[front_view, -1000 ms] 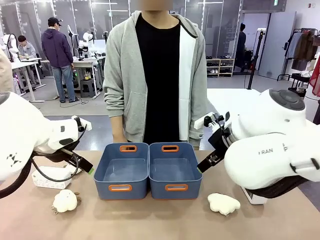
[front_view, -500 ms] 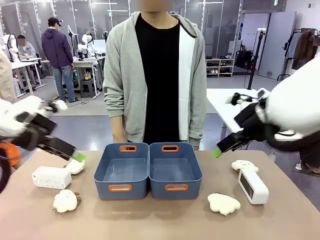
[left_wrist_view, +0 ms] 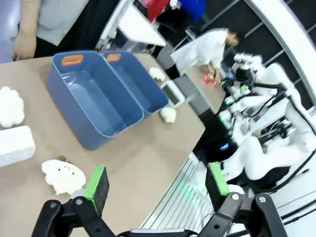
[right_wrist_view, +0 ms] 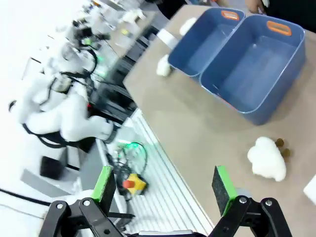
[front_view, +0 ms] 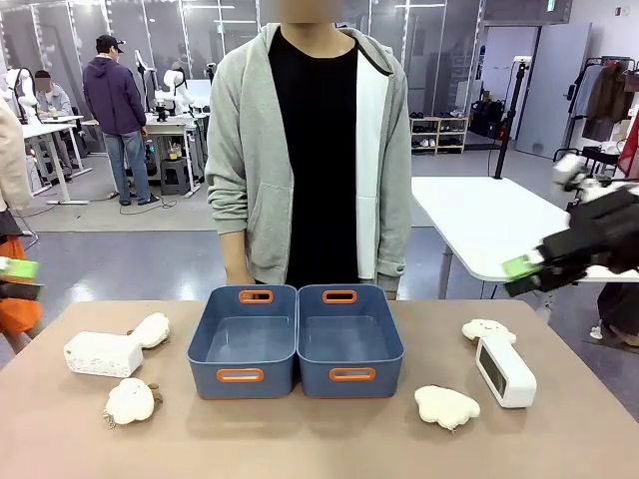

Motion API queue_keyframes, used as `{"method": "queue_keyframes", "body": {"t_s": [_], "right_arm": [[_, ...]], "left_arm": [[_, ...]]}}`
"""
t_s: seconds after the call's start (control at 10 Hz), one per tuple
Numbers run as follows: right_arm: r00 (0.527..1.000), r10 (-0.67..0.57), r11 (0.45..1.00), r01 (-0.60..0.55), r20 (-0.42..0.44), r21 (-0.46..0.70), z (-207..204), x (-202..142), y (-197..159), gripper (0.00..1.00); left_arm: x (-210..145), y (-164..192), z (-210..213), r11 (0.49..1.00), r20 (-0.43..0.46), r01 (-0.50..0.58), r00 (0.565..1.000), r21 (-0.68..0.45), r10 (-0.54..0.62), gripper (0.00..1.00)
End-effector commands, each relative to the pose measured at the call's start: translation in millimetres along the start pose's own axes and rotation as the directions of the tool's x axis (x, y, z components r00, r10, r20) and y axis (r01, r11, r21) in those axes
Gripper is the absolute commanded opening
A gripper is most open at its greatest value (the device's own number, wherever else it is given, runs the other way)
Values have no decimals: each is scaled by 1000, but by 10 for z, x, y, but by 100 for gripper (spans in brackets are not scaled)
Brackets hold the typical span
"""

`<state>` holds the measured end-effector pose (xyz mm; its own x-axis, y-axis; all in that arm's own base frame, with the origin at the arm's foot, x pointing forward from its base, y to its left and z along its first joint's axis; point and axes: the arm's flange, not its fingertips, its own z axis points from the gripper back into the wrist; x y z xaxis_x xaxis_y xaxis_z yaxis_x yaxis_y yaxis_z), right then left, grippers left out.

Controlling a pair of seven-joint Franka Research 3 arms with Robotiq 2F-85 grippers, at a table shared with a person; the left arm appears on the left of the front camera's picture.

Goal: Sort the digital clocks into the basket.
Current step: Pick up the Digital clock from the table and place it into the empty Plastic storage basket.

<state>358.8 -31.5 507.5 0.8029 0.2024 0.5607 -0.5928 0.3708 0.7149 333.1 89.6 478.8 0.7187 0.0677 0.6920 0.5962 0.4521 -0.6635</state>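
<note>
The left black two-finger tool (front_view: 18, 279) pokes in at the far left edge of the front view. It is held up high, with its fingers pointing toward the middle, one above the other. In the left wrist view its green pads (left_wrist_view: 96, 181) stand spread wide, gripping nothing. The right black two-finger tool (front_view: 521, 276) hangs raised at the far right, aimed inward and slightly down, with a blurred black wrist behind it. Its green-padded fingers (right_wrist_view: 223, 183) are likewise spread wide and empty.
</note>
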Motion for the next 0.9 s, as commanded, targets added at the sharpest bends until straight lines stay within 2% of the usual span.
{"method": "queue_keyframes", "body": {"t_s": [0.0, 0.1, 0.3, 0.5, 0.7, 0.8], "right_arm": [[992, -64, 997, 59, 108, 54, 419, -242, -282, 100], [977, -87, 994, 71, 195, 84, 670, -461, -386, 100], [948, -105, 990, 70, 300, 126, 958, -780, -555, 100], [929, -137, 987, 98, 345, 127, 1114, -965, -622, 100], [924, -133, 989, 100, 357, 110, 1161, -951, -606, 100], [942, -119, 991, 91, 313, 103, 1081, -885, -599, 100]], "left_arm": [[-400, 112, 289, 996, 90, -65, 993, -61, 70, 100], [-538, 136, 509, 991, 124, -126, 984, -41, 130, 100], [-694, 73, 806, 987, 194, -159, 968, -24, 161, 100], [-824, 32, 979, 983, 254, -181, 951, -14, 178, 100], [-846, 84, 952, 983, 298, -181, 938, -7, 175, 100], [-825, 109, 887, 988, 259, -156, 955, 13, 147, 100]]}}
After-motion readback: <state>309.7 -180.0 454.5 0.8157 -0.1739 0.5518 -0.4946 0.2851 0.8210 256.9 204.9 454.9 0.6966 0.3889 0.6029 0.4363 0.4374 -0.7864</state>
